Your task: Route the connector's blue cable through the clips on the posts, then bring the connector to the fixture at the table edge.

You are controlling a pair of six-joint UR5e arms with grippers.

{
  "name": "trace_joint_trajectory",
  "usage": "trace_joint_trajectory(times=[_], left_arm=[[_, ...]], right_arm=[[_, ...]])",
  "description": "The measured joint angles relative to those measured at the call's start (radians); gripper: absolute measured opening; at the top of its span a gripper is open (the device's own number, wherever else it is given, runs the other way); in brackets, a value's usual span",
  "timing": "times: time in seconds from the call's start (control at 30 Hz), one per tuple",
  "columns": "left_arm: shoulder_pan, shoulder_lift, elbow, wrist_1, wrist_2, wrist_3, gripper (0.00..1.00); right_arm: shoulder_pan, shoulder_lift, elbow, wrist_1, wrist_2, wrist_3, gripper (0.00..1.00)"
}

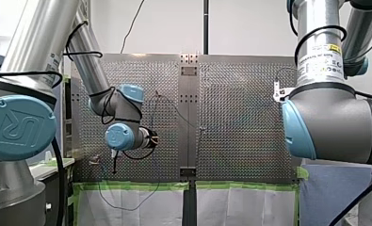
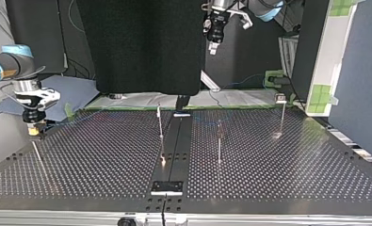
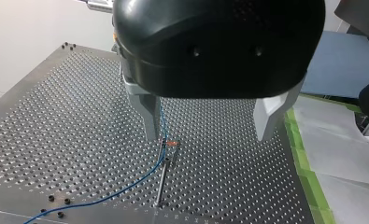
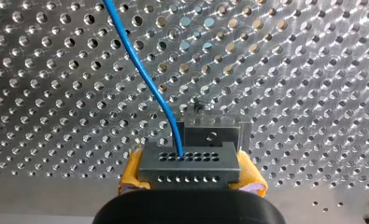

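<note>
In the right wrist view my right gripper [image 4: 191, 183] is shut on the grey connector [image 4: 189, 163], its yellow pads [image 4: 131, 173] on both sides. The blue cable [image 4: 145, 70] leaves the connector's top and runs away over the perforated table. A grey fixture block [image 4: 214, 131] stands just ahead of the connector. The top view shows my right gripper [image 2: 34, 131] low at the table's left edge. My left gripper [image 3: 210, 135] is open, high above a thin post [image 3: 162, 179] whose clip [image 3: 169, 144] holds the blue cable [image 3: 126, 186]. It hangs high at the back [image 2: 213, 47].
Three thin posts [image 2: 160, 123] [image 2: 219, 143] [image 2: 282, 117] rise from the perforated table [image 2: 292, 174]. A dark rail [image 2: 174, 141] runs down its middle to a black plate [image 2: 167, 187]. Green tape [image 3: 296, 149] and white sheeting [image 3: 341, 154] border the table's side.
</note>
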Motion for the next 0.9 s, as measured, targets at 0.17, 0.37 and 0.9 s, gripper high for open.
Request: trace_joint_trajectory(times=[0.17, 0.37, 0.9], left_arm=[[0.0, 0.0, 0.002, -0.001, 0.0, 0.0, 0.99], [0.0, 0.0, 0.004, -0.002, 0.001, 0.0, 0.99], [0.0, 0.0, 0.007, -0.012, 0.0, 0.001, 0.99]], right_arm=[[0.0, 0.002, -0.009, 0.005, 0.0, 0.002, 0.0], [0.004, 0.004, -0.027, 0.019, 0.0, 0.003, 0.0], [0.004, 0.011, -0.036, 0.02, 0.0, 0.006, 0.0]])
